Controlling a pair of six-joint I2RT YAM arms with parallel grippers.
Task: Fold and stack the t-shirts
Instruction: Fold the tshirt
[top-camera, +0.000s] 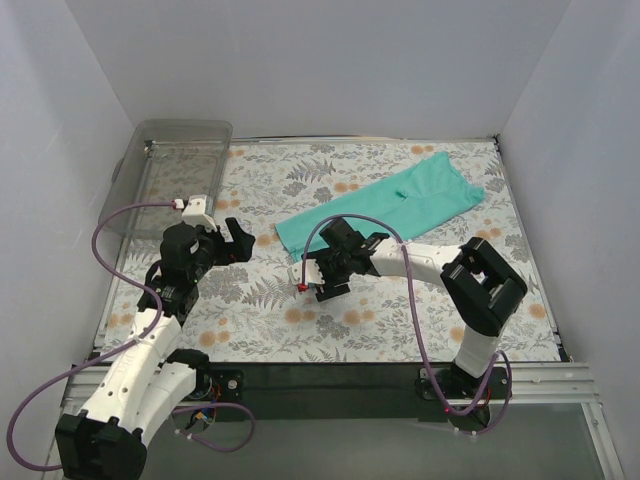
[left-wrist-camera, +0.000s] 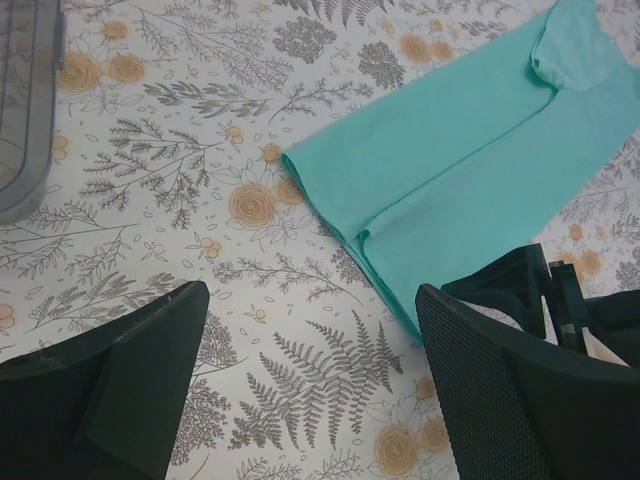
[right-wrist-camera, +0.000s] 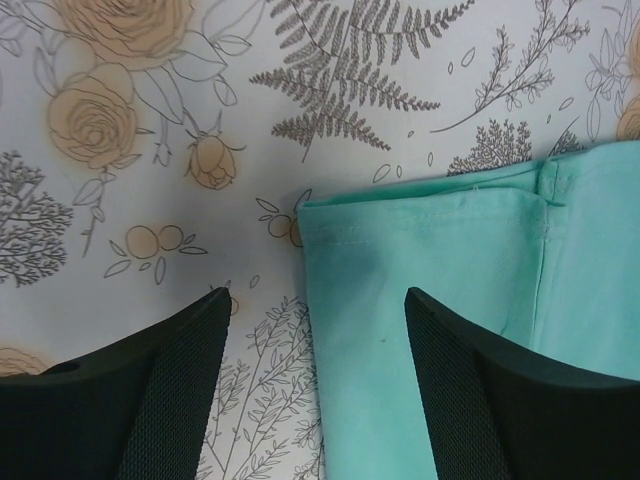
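On the floral table cover (top-camera: 300, 320), one teal t-shirt (top-camera: 385, 205) lay as a long narrow strip, sides folded in. It ran diagonally from about mid-table out to the far right. Collar end was at the far right, hem end nearest the arms.

I had the right gripper (top-camera: 335, 262) over that hem end, jaws apart and nothing held. In its wrist view the right gripper (right-wrist-camera: 318, 300) framed the hem corner of the t-shirt (right-wrist-camera: 440, 300). The corner's left edge ran down the gap between the fingers. One finger was over bare cover, the other over teal fabric. I couldn't tell whether the fingers touched the cloth. A folded-in flap edge showed as a seam line on the right of that view.

The left gripper (top-camera: 243, 241) sat left of the shirt, pointed toward it, jaws spread wide and empty. In its wrist view the left gripper (left-wrist-camera: 312, 300) was above bare patterned cover, clear of the t-shirt (left-wrist-camera: 450, 170), which was ahead and to the right. Part of the right arm's black hardware showed at the lower right of that view.

A clear plastic bin (top-camera: 185, 150) stood at the far left corner, well apart from the shirt. Its grey rim (left-wrist-camera: 25, 110) cut into the left wrist view's top left.
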